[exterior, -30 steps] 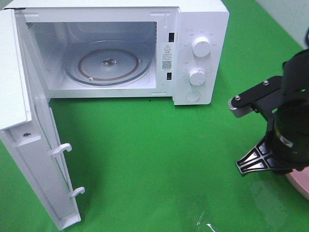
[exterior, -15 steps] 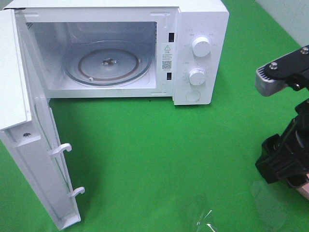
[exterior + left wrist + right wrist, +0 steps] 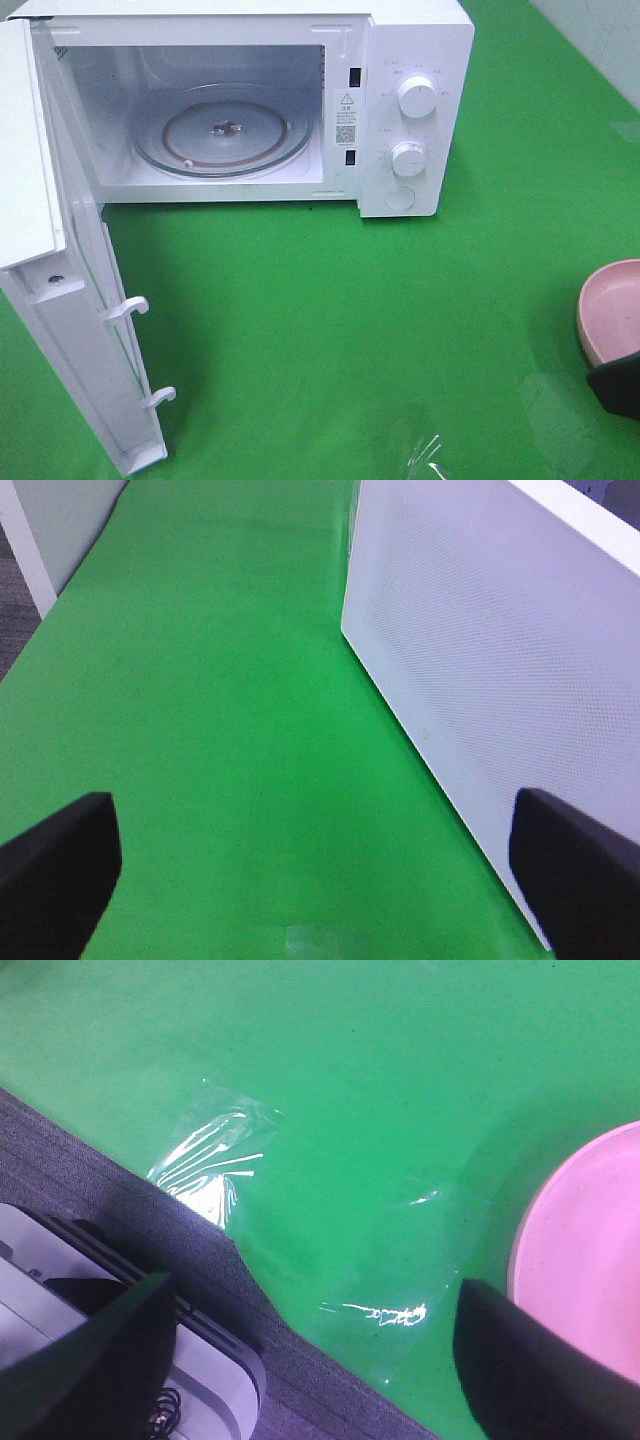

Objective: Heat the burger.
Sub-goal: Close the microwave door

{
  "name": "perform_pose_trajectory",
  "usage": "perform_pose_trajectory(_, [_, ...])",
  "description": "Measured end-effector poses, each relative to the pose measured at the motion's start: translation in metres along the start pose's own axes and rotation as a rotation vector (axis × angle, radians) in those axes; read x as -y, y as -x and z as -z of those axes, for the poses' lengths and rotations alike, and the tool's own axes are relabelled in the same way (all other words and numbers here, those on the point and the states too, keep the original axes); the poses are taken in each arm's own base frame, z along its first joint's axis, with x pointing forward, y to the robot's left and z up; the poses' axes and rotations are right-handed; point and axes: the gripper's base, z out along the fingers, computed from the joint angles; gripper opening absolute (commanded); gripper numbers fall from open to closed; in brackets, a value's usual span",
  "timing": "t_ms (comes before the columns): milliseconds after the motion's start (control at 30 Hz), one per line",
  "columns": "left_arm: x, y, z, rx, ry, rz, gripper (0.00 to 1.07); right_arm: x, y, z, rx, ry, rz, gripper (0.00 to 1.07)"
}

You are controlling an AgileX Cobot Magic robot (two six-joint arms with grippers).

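Observation:
The burger is out of view in every frame. A pink plate (image 3: 612,305) sits at the right edge of the green cloth, and the part of it that shows is bare; it appears again in the right wrist view (image 3: 590,1250). My right gripper (image 3: 310,1360) hangs open just beside the plate near the table's front edge, nothing between its black fingers (image 3: 90,1360). Only a black corner of it (image 3: 618,390) shows in the high view. My left gripper (image 3: 320,870) is open and empty, beside the outer face of the microwave door (image 3: 500,650).
The white microwave (image 3: 415,60) stands at the back with its door (image 3: 70,330) swung wide to the left and a bare glass turntable (image 3: 225,130) inside. Clear tape patches (image 3: 425,455) shine on the cloth near the front edge. A grey table border (image 3: 200,1250) runs beneath the right gripper.
The right arm has pulled away to the lower right, almost leaving the high view, and the pink plate it covered now shows. The left arm and microwave are unchanged.

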Motion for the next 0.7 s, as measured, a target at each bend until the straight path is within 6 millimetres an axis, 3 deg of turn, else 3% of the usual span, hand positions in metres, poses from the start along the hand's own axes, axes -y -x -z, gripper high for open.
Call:
perform_pose_trajectory(300, [0.000,0.000,0.000,0.000,0.000,0.000,0.98,0.028,-0.034,0.020,0.118,-0.128,-0.163,0.76])
perform_pose_trajectory(700, [0.000,0.000,0.000,0.000,0.000,0.000,0.98,0.034,-0.059,0.055,0.329,-0.257,-0.298,0.76])
